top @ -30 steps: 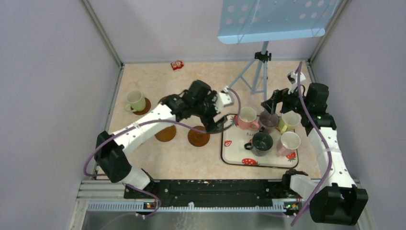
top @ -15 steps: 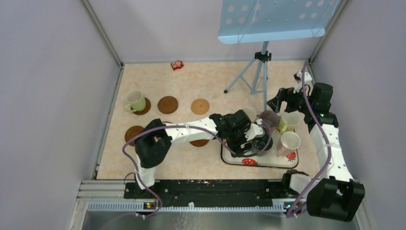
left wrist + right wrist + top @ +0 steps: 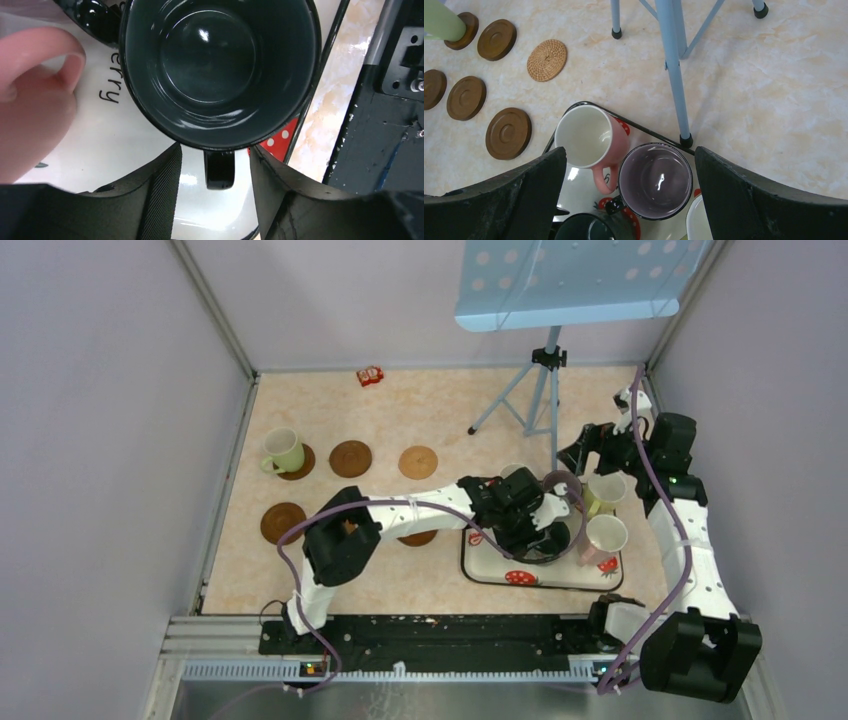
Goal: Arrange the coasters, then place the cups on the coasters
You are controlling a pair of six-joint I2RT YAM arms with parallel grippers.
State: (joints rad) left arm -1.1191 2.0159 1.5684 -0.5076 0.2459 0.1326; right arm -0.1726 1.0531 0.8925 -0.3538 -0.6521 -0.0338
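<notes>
My left gripper (image 3: 541,533) hangs over the white strawberry tray (image 3: 497,576). In the left wrist view its jaws (image 3: 215,151) are half narrowed, open around the handle (image 3: 219,172) of the dark green cup (image 3: 220,70), with a gap on each side. My right gripper (image 3: 630,152) stands wide open above the mauve cup (image 3: 655,181), beside the pink cup (image 3: 589,137). Yellow-green (image 3: 604,491) and light pink (image 3: 604,536) cups also stand on the tray. Several brown coasters (image 3: 351,458) lie in two rows at left. One carries a yellow-green cup (image 3: 283,450).
A blue music stand on a tripod (image 3: 545,390) straddles the back right of the table, one foot (image 3: 685,141) at the tray's rim. A small red item (image 3: 370,375) lies by the back wall. Grey walls close in both sides. A black rail (image 3: 430,635) runs along the front.
My left arm swung from the coasters to the tray and came down over the dark green cup, its jaws narrowing around the handle. The right gripper drew back slightly, then held still.
</notes>
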